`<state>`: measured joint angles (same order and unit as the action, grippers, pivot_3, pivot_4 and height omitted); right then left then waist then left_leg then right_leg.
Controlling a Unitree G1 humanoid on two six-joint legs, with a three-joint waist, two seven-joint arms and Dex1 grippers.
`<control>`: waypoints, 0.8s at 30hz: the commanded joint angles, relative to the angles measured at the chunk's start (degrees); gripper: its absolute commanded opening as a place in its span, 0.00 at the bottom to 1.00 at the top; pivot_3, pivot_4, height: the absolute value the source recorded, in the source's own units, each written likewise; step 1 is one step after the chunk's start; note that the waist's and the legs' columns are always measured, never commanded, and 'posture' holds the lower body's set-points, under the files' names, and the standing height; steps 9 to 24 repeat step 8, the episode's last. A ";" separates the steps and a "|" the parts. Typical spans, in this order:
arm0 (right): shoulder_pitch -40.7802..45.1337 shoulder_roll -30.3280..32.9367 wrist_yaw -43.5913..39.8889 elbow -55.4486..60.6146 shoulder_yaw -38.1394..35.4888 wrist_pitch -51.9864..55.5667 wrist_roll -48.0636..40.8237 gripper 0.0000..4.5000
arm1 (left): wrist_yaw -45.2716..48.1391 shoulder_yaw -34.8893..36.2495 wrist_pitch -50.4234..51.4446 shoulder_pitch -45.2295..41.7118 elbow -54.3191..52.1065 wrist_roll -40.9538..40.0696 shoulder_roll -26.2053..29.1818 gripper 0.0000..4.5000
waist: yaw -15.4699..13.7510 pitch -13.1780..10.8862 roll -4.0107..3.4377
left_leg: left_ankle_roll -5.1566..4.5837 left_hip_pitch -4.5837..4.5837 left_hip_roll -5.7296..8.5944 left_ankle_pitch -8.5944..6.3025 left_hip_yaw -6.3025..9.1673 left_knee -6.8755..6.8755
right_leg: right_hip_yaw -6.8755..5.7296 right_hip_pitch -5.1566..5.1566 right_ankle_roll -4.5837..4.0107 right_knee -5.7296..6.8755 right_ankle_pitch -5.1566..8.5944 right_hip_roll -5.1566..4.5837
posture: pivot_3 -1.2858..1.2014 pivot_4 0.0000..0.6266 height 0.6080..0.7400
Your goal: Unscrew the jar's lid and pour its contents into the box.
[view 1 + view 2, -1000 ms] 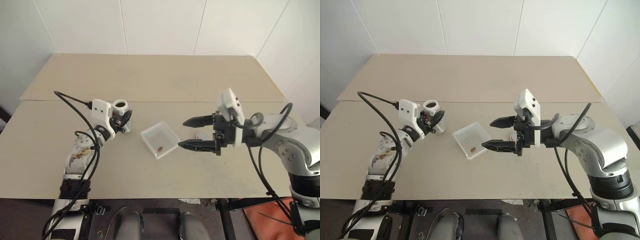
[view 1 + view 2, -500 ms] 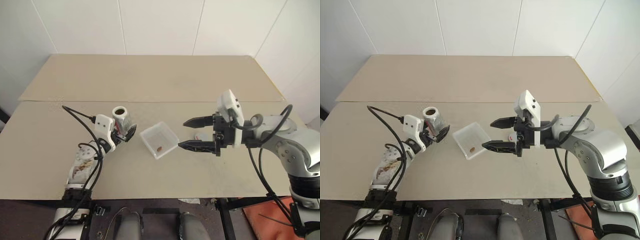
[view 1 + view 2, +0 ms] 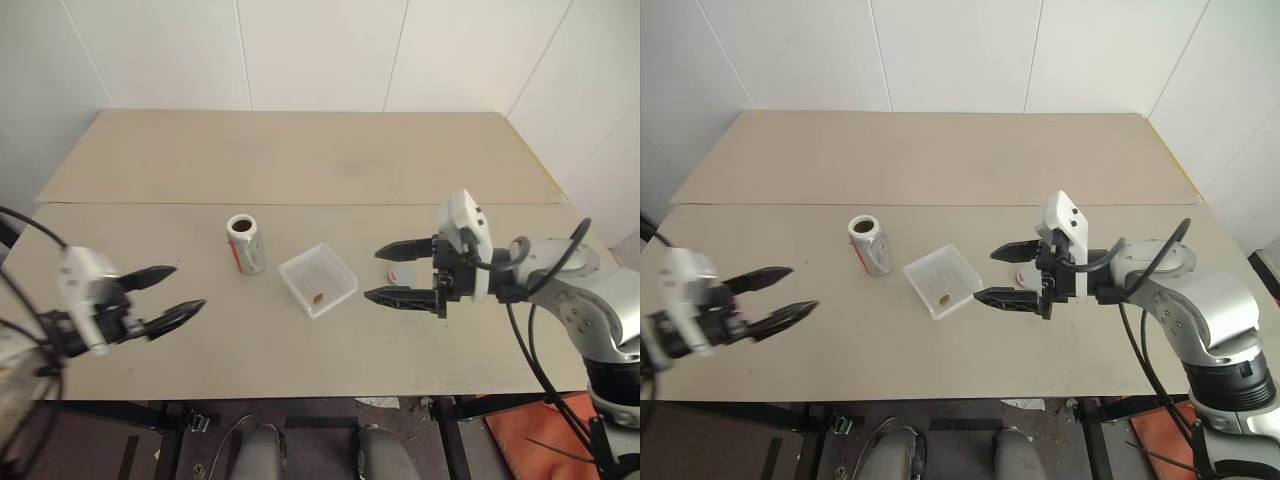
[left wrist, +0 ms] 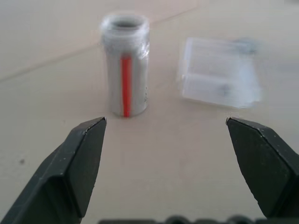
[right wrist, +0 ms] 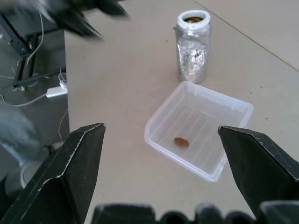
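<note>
1. The jar (image 3: pixel 245 243) stood upright and uncapped on the bench (image 3: pixel 300 160), just beside the box (image 3: pixel 319 279), no longer in any grip.
2. A second earlier the left gripper (image 3: pixel 167 295) had been clamped round that jar and holding it about upright beside the box; by this moment it had let go and drawn well back toward the bench's near left edge, its two black fingers spread wide with nothing between them.
3. The right gripper (image 3: pixel 392 271) hung just off the box's far side from the jar, its fingers likewise wide apart and empty, in much the same place as a second before.
4. The lid (image 3: pixel 402 273), a small whitish cap with a red mark, lay on the bench near the right gripper, partly hidden behind its fingers.
5. One brown bit (image 5: pixel 181 142) sat on the floor of the clear box, as it had in the earlier pictures, while the right wrist view showed more brown contents (image 5: pixel 193 19) at the jar's mouth.
6. Judged from that, the unscrewing was done but the pour looked only partly done: the release of the jar could mark the close of the attempt, or a pause before a fresh grasp and a tilt.
</note>
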<state>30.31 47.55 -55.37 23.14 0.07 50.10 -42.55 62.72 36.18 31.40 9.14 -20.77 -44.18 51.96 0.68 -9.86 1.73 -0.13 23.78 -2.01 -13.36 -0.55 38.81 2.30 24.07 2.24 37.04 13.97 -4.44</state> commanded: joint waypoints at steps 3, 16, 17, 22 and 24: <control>-1.56 3.34 -2.26 0.90 -4.51 -4.18 1.44 1.00 | 17.82 12.15 -1.77 5.60 1.62 -3.83 6.02 0.99 | -0.03 0.00 -0.02 | 0.00 -0.05 -0.02 0.00 -0.07 -0.04 | 0.02 0.01 -0.02 0.02 0.02 0.02 | 0.52 0.24 1.00; -3.97 4.77 -2.48 1.36 -6.61 -5.29 1.69 1.00 | 16.21 11.25 -0.98 2.66 1.67 -4.57 6.45 0.99 | 0.02 0.01 0.00 | 0.00 -0.11 -0.04 0.00 -0.09 -0.04 | 0.02 -0.05 -0.04 0.02 0.04 0.04 | 0.52 0.24 1.00; -3.97 4.77 -2.48 1.36 -6.61 -5.29 1.69 1.00 | 16.21 11.25 -0.98 2.66 1.67 -4.57 6.45 0.99 | 0.02 0.01 0.00 | 0.00 -0.11 -0.04 0.00 -0.09 -0.04 | 0.02 -0.05 -0.04 0.02 0.04 0.04 | 0.52 0.24 1.00; -3.97 4.77 -2.48 1.36 -6.61 -5.29 1.69 1.00 | 16.21 11.25 -0.98 2.66 1.67 -4.57 6.45 0.99 | 0.02 0.01 0.00 | 0.00 -0.11 -0.04 0.00 -0.09 -0.04 | 0.02 -0.05 -0.04 0.02 0.04 0.04 | 0.52 0.24 1.00; -3.97 4.77 -2.48 1.36 -6.61 -5.29 1.69 1.00 | 16.21 11.25 -0.98 2.66 1.67 -4.57 6.45 0.99 | 0.02 0.01 0.00 | 0.00 -0.11 -0.04 0.00 -0.09 -0.04 | 0.02 -0.05 -0.04 0.02 0.04 0.04 | 0.52 0.24 1.00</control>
